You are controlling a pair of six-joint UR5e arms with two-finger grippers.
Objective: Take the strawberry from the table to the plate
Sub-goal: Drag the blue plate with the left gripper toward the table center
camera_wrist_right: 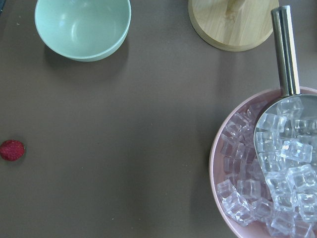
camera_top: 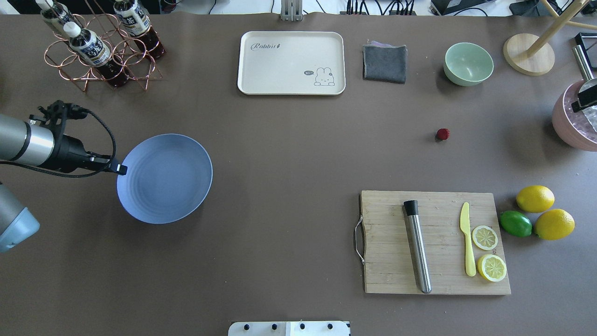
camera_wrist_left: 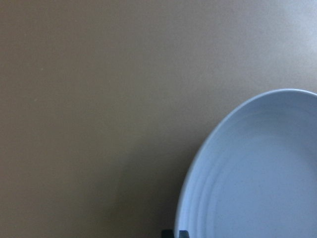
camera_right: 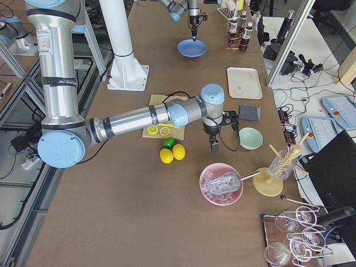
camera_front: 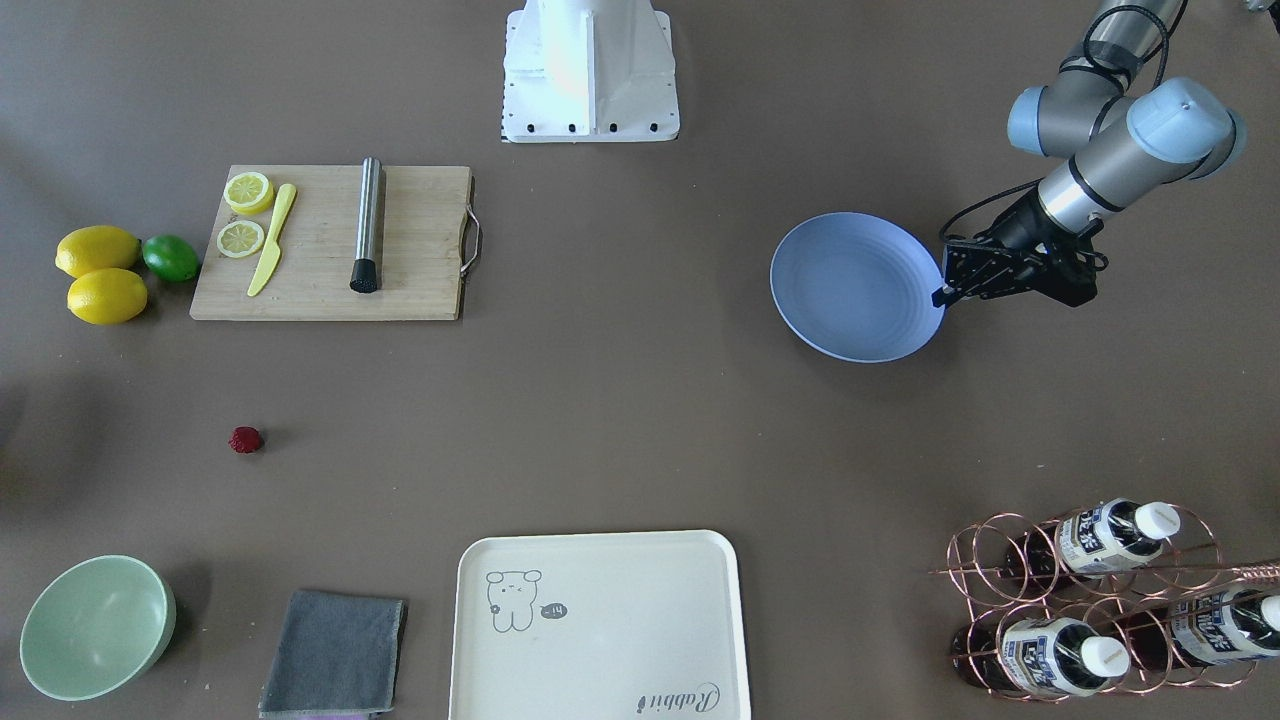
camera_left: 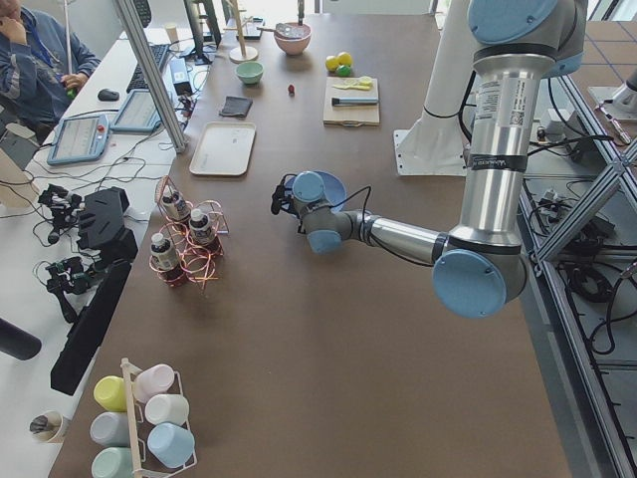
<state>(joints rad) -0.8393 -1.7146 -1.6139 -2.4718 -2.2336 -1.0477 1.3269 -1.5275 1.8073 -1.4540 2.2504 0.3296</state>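
The small dark red strawberry (camera_front: pixel 245 439) (camera_top: pixel 443 134) lies alone on the grey-brown table (camera_top: pixel 289 154), and shows at the left edge of the right wrist view (camera_wrist_right: pixel 12 149). Far across the table my left gripper holds up the blue plate (camera_front: pixel 850 290) (camera_top: pixel 163 179) (camera_wrist_left: pixel 262 173), with nothing in it. My left gripper (camera_front: pixel 943 295) (camera_top: pixel 121 169) is shut, its tips at the plate's outer rim. In the exterior right view my right gripper (camera_right: pixel 214 146) points down over the table between the lemons and the green bowl. I cannot tell whether it is open or shut.
A cutting board (camera_top: pixel 436 242) carries a metal muddler, a yellow knife and lemon slices. Beside it lie two lemons and a lime (camera_top: pixel 515 223). A green bowl (camera_top: pixel 468 63), grey cloth (camera_top: pixel 385 63), cream tray (camera_top: pixel 291 63), pink ice bowl (camera_wrist_right: pixel 270 168) and bottle rack (camera_top: pixel 100 46) line the edges.
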